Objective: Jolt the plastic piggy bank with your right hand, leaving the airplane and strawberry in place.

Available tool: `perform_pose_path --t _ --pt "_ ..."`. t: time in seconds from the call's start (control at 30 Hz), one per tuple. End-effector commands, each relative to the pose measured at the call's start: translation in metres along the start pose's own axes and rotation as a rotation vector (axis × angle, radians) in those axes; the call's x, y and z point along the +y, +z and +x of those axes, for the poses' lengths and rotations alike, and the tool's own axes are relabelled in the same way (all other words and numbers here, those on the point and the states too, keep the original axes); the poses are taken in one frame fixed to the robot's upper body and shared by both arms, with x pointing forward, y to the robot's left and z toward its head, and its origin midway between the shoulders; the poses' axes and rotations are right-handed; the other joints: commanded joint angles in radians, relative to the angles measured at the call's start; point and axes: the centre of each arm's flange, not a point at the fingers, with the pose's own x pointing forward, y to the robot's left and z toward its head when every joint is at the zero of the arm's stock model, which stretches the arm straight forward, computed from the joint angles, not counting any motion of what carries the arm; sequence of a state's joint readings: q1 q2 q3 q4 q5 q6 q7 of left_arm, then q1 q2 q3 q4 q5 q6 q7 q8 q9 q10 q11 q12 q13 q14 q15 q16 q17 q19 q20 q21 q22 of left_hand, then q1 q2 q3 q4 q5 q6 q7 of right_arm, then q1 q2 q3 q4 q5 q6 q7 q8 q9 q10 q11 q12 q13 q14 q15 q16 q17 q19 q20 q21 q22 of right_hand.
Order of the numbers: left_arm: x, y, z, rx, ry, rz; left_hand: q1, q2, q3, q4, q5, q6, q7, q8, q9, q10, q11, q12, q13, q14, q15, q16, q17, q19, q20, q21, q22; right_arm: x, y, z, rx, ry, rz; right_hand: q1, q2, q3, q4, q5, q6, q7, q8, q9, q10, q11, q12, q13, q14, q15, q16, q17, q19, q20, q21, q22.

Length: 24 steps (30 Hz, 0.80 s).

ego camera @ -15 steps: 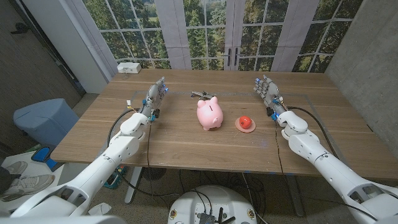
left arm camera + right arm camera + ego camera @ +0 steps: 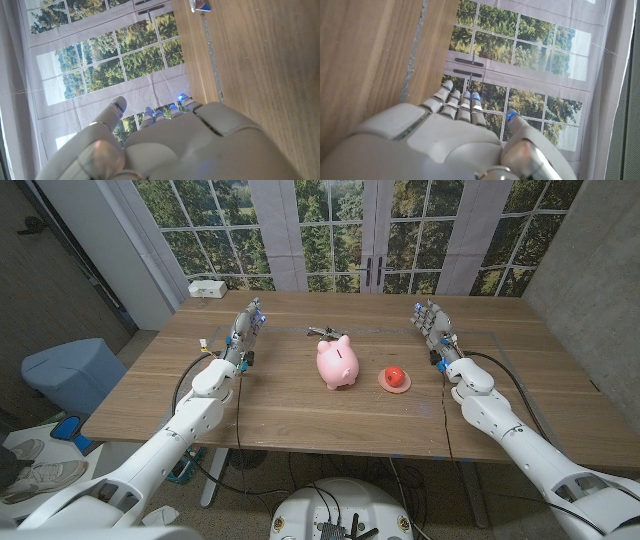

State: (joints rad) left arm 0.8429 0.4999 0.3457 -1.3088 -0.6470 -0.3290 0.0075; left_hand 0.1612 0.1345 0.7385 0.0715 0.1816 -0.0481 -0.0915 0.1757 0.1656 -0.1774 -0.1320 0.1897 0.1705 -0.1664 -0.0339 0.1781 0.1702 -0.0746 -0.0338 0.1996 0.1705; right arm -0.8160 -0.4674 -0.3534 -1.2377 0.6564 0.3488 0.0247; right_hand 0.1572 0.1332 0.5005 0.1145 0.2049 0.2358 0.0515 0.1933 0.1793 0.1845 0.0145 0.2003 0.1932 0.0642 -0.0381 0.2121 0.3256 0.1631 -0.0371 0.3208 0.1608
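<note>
- At mid-table, the pink plastic piggy bank [image 2: 337, 363] stands untouched; your jolt isn't begun.
- Your right hand [image 2: 432, 326] waits well apart from it, fingers straight, slightly apart, holding nothing.
- Small grey airplane [image 2: 323, 332] and red strawberry [image 2: 395, 376] sit undisturbed.

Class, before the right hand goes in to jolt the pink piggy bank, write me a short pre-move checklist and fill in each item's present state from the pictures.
1. Right hand holds nothing, fingers apart: ok.
2. Right hand is apart from the piggy bank, so no contact yet: ok.
3. The strawberry on its small plate lies on the near side of the direct path from the right hand to the piggy bank, not in it: ok.
4. The airplane sits just behind the piggy bank; whether they touch: cannot tell.
5. Left hand holds nothing and is well away from the piggy bank: ok.
6. Piggy bank stands upright on the table: ok.
</note>
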Motion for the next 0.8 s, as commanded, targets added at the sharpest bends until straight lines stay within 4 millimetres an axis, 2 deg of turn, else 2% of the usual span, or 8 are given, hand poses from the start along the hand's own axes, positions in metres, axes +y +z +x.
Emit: perform_pose_path --t 0.03,0.1,0.27,0.5,0.6,0.8 --pt "0.003 0.005 0.001 -0.027 0.012 0.016 -0.003 0.061 0.001 0.007 0.000 0.004 -0.005 0.006 0.003 0.005 -0.005 0.007 0.005 -0.049 -0.138 0.006 0.004 0.008 -0.160 0.004 0.005 0.023 0.013 -0.010 -0.048 -0.049 -0.130 0.059 0.006 0.009 -0.068 -0.011 0.013 0.021 0.007 0.004 0.024 0.013 0.008 0.004 0.037 0.025 0.013 -0.020 0.038 -0.012 -0.015 0.006" --pt "0.003 0.004 0.001 -0.028 0.012 0.020 -0.004 0.060 -0.002 0.008 -0.001 0.006 -0.006 0.006 0.003 0.008 -0.006 0.008 0.005 -0.048 -0.139 0.006 0.004 0.008 -0.159 0.004 0.005 0.028 0.016 -0.013 -0.055 -0.056 -0.164 0.080 -0.002 0.011 -0.097 -0.018 0.020 0.024 0.008 0.005 0.039 0.021 0.011 0.004 0.053 0.032 0.017 -0.028 0.056 0.006 -0.017 0.007" --pt "0.003 0.002 0.001 -0.030 0.011 0.013 -0.008 0.057 -0.007 0.010 -0.001 0.009 -0.009 0.007 0.003 0.014 -0.003 0.010 0.005 -0.046 -0.139 0.006 0.004 0.011 -0.157 0.005 0.005 0.037 0.021 -0.019 -0.061 -0.066 -0.233 0.106 -0.015 0.015 -0.135 -0.023 0.025 0.025 0.009 0.005 0.043 0.024 0.009 0.004 0.063 0.035 0.018 -0.037 0.075 0.024 -0.020 0.008" --pt "0.003 0.000 0.001 -0.035 0.009 0.017 -0.010 0.055 -0.013 0.011 -0.001 0.014 -0.010 0.007 0.003 0.019 -0.003 0.011 0.005 -0.040 -0.135 0.008 0.003 0.014 -0.152 0.005 0.005 0.050 0.030 -0.026 -0.066 -0.077 -0.329 0.121 -0.023 0.015 -0.157 -0.024 0.026 0.026 0.008 0.005 0.048 0.028 0.009 0.004 0.068 0.038 0.017 -0.042 0.085 0.037 -0.023 0.009" --pt "0.003 0.000 0.000 -0.036 0.010 0.016 -0.011 0.054 -0.016 0.010 0.000 0.019 -0.010 0.008 0.003 0.025 -0.001 0.012 0.005 -0.036 -0.136 0.008 0.002 0.017 -0.148 0.006 0.005 0.055 0.033 -0.028 -0.071 -0.074 -0.364 0.130 -0.031 0.014 -0.173 -0.024 0.026 0.029 0.008 0.005 0.051 0.030 0.008 0.004 0.073 0.044 0.019 -0.045 0.094 0.049 -0.024 0.010" --pt "0.003 0.000 -0.001 -0.040 0.010 0.019 -0.011 0.053 -0.019 0.008 0.000 0.023 -0.011 0.009 0.004 0.028 0.001 0.012 0.005 -0.033 -0.135 0.008 0.002 0.019 -0.146 0.006 0.005 0.064 0.038 -0.030 -0.068 -0.073 -0.415 0.139 -0.035 0.013 -0.188 -0.024 0.027 0.031 0.008 0.006 0.057 0.030 0.009 0.005 0.078 0.046 0.020 -0.046 0.100 0.058 -0.026 0.011"
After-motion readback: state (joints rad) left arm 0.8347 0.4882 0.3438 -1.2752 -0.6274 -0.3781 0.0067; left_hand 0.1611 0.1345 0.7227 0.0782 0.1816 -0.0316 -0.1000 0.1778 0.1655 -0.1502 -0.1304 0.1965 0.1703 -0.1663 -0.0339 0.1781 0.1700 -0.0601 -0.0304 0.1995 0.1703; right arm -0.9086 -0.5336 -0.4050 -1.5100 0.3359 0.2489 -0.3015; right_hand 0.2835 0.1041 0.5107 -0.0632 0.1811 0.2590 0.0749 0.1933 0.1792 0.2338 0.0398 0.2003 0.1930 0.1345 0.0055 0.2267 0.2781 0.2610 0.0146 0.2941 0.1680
